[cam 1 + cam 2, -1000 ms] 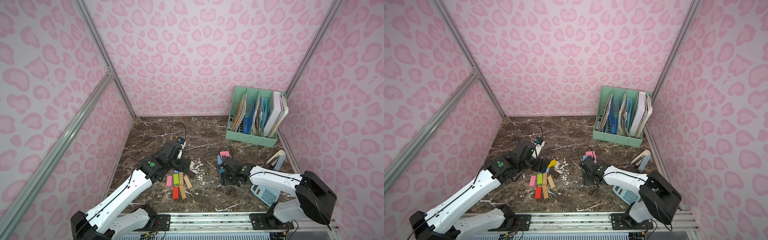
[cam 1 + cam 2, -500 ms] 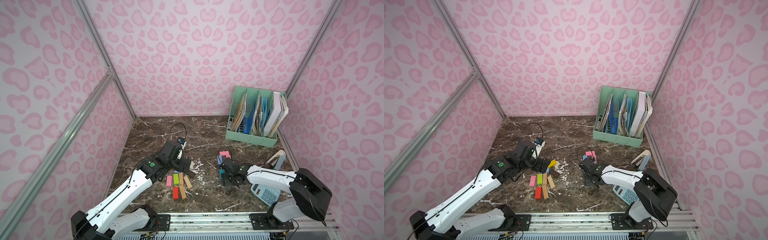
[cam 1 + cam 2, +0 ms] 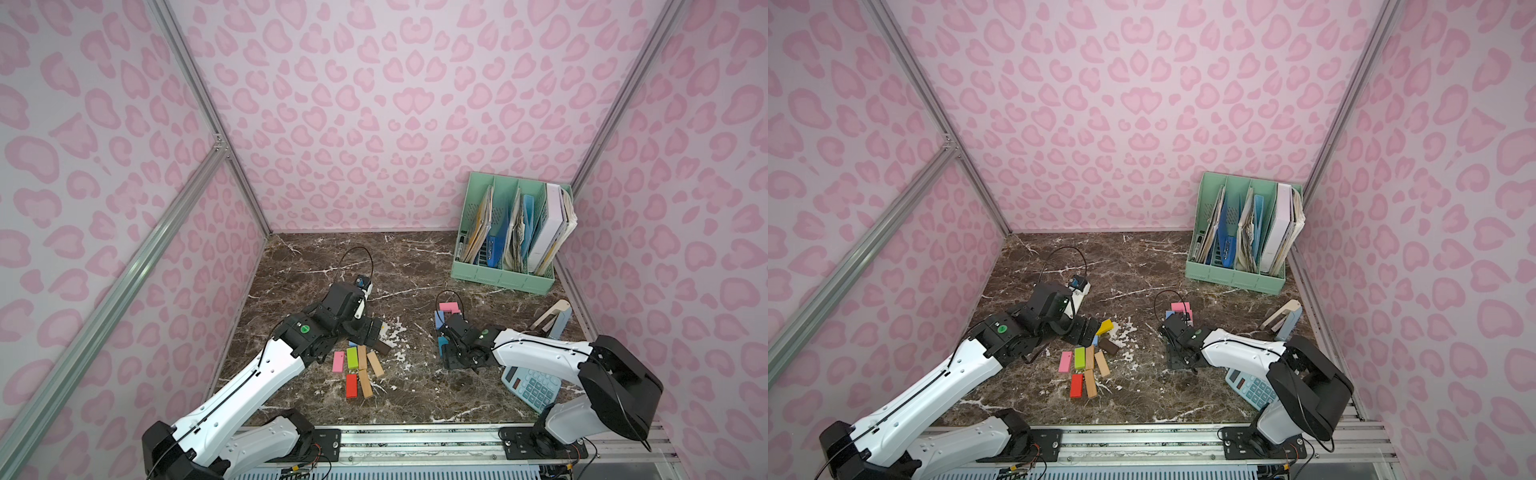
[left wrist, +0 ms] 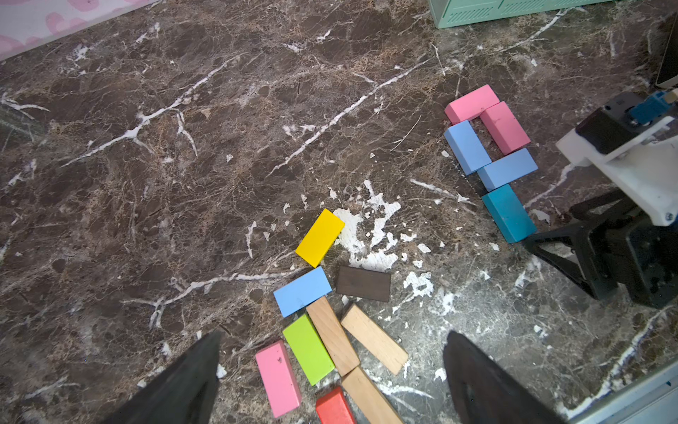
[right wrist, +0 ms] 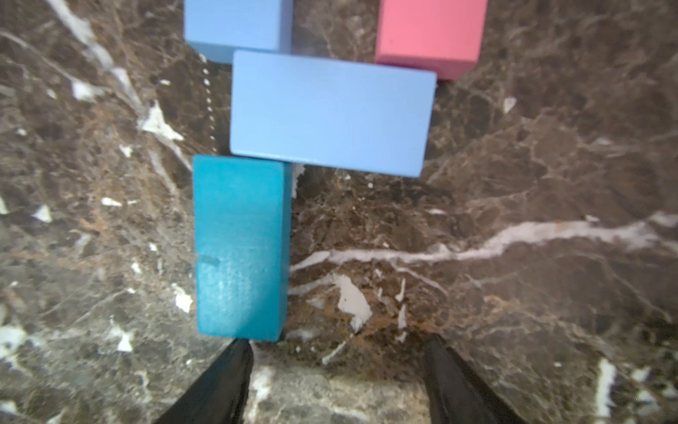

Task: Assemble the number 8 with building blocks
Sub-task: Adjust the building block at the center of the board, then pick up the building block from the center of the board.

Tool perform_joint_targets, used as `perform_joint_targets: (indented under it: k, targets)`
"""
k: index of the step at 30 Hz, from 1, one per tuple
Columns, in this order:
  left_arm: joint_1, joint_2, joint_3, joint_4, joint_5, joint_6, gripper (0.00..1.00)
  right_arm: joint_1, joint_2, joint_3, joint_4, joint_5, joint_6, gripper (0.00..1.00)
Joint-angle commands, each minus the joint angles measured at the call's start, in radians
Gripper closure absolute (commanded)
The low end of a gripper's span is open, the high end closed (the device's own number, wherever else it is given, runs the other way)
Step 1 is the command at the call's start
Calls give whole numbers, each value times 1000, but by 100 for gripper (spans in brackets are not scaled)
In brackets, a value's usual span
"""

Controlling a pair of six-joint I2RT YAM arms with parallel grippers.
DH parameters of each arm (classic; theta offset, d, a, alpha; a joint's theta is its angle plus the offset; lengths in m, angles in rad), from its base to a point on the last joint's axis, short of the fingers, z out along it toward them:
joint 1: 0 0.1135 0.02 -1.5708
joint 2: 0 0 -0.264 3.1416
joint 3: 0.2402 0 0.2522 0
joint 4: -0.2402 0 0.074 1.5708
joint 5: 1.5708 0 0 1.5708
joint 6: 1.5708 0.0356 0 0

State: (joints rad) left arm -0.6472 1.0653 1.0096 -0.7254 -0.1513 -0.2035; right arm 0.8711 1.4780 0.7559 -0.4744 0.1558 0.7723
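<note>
Where the top views look down: loose building blocks (image 3: 352, 357) lie clustered on the marble table (image 3: 316, 257). The left gripper (image 3: 374, 337) hangs over the cluster's far end, and the right gripper (image 3: 453, 358) sits low by a separate block figure (image 3: 439, 321).
Background, both top views: a mint file organizer (image 3: 1233, 276) stands at the back right, and a calculator (image 3: 1250, 388) lies beside the right arm.
Left wrist, jaws: wide apart, holding nothing.
Left wrist, cluster: a yellow block (image 4: 320, 238), loose light blue block (image 4: 302, 291), dark brown block (image 4: 363, 283), green block (image 4: 308, 348), loose pink block (image 4: 277, 378), red block (image 4: 334, 407) and tan blocks (image 4: 332, 336) all lie flat, most of them touching.
Left wrist, figure: two pink blocks (image 4: 505, 127) and two light blue blocks (image 4: 466, 147) ring a small gap. A teal block (image 4: 508, 213) runs from the ring toward the right gripper.
Right wrist, jaws: partly spread, with nothing between them. The teal block's near end lies just beside one fingertip (image 5: 234, 359), and I cannot tell whether they touch.
</note>
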Motion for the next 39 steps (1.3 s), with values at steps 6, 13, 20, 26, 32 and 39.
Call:
perform_joint_targets:
  k: [6, 13, 20, 26, 32, 39]
  targets:
    - [0, -3, 1, -9, -5, -1, 1, -37, -118, 99, -62, 13, -58, 22]
    - [9, 12, 0, -16, -29, -41, 2, -126, -135, 196, -69, 53, -140, 20]
    - [75, 116, 16, -15, 73, -130, 1, -164, -171, 193, -9, 30, -167, 19]
    - [84, 277, 73, -54, 26, -318, 2, -179, -210, 146, 11, 15, -176, 20]
    - [84, 484, 159, -115, 21, -588, 2, -207, -288, 69, 48, 1, -177, 20]
    - [84, 588, 169, -56, 9, -749, 1, -265, -394, -19, 74, -27, -192, 19]
